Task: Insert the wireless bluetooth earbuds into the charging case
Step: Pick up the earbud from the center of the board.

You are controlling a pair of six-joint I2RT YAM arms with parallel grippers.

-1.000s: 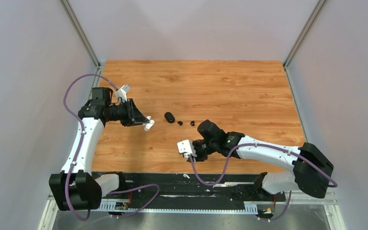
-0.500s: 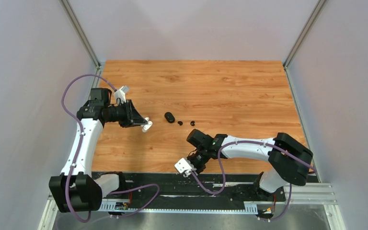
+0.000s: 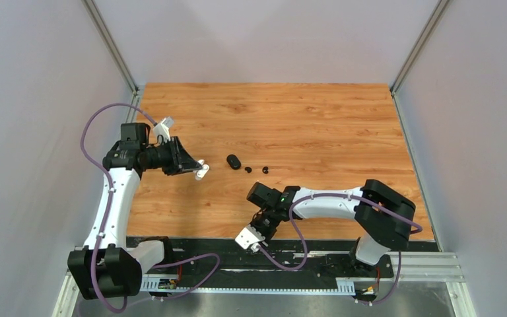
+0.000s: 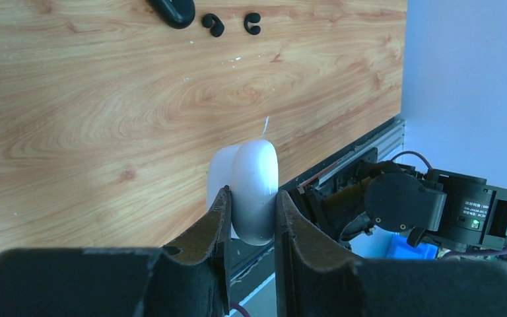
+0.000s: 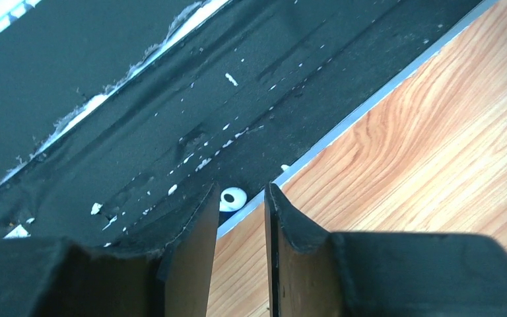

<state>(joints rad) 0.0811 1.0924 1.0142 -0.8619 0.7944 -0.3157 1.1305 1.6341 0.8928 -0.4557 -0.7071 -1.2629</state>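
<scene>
We see left gripper [image 4: 252,195] clamped on white case [image 4: 255,162], right gripper [image 5: 241,190] parted, empty, by white earbud [image 5: 233,198] on bottom black strip [image 5: 138,132].

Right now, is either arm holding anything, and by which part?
The left gripper pinches the white charging case by one end. The right gripper holds nothing, its jaws apart near a white earbud.

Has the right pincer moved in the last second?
Yes. The right pincer has swung away from the black case, toward the near edge of the table, and now hangs over the black base strip.
</scene>
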